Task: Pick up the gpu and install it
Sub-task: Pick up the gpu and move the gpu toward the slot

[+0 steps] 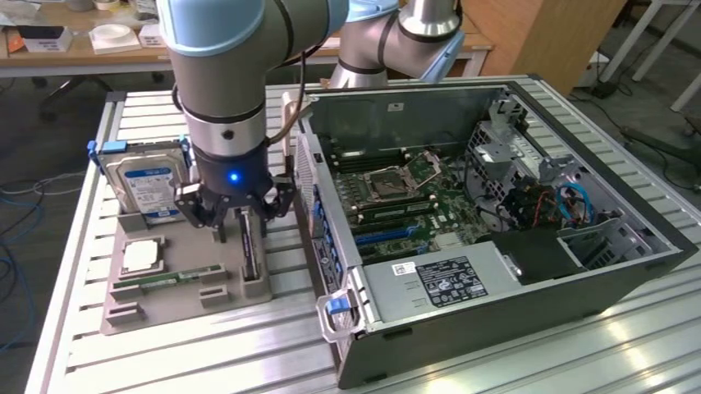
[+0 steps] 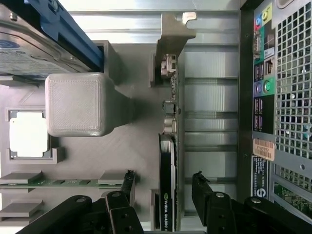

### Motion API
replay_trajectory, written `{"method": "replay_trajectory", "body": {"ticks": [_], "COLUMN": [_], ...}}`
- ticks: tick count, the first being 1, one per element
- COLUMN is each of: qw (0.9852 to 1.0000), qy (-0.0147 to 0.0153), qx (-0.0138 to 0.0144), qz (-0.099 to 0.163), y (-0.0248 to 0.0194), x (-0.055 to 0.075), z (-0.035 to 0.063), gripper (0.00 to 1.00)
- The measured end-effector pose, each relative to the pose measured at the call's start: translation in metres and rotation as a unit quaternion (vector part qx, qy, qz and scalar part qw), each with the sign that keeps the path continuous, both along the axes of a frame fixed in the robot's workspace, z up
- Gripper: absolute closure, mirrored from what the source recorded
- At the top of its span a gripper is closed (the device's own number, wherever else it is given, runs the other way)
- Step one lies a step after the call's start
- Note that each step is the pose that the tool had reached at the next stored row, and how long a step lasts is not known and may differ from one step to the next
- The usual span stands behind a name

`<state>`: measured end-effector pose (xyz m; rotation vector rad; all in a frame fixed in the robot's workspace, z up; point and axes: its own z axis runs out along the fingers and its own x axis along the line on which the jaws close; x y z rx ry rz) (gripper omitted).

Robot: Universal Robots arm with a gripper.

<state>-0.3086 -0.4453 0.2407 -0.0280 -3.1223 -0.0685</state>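
Observation:
The gpu is a thin dark card standing on edge in a slot of the grey holder tray, on the side nearest the computer case. In the wrist view the gpu runs edge-on, its metal bracket at the far end. My gripper hangs just above the card. It is open, and in the wrist view the gripper has one black fingertip on each side of the card with a gap to both. Nothing is held.
The grey tray also carries a silver blue-labelled hard drive, a processor chip and a green memory stick. The open computer case lies at the exterior view's right, its motherboard exposed; its rear panel is close beside the card.

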Motion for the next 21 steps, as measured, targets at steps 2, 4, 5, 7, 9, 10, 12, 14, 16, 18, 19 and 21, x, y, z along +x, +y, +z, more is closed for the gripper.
{"method": "replay_trajectory", "body": {"ticks": [2, 4, 5, 7, 9, 10, 12, 14, 16, 18, 19, 21], "qw": [1.0000, 1.0000, 1.0000, 1.0000, 1.0000, 1.0000, 1.0000, 1.0000, 1.0000, 1.0000, 1.0000, 1.0000], "qy": [0.0000, 0.0001, 0.0000, 0.0000, 0.0000, 0.0000, 0.0000, 0.0001, 0.0000, 0.0000, 0.0000, 0.0000], "qx": [0.0000, -0.0001, 0.0000, 0.0001, 0.0000, 0.0000, 0.0000, -0.0001, -0.0002, -0.0002, -0.0001, -0.0002], "qz": [0.000, 0.000, 0.000, 0.000, 0.000, 0.000, 0.000, 0.000, 0.000, 0.000, 0.000, 0.000], "y": [0.0000, -0.0001, 0.0000, 0.0000, 0.0001, 0.0002, 0.0007, 0.0019, 0.0041, 0.0061, 0.0064, 0.0064], "x": [0.000, 0.003, 0.004, 0.005, 0.005, 0.005, 0.005, 0.005, 0.005, 0.005, 0.005, 0.005], "z": [-0.0023, -0.0029, -0.0033, -0.0044, -0.0057, -0.0064, -0.0081, -0.0097, -0.0109, -0.0119, -0.0122, -0.0121], "gripper": [0.41, 0.41, 0.41, 0.41, 0.41, 0.41, 0.41, 0.41, 0.41, 0.41, 0.41, 0.41]}}
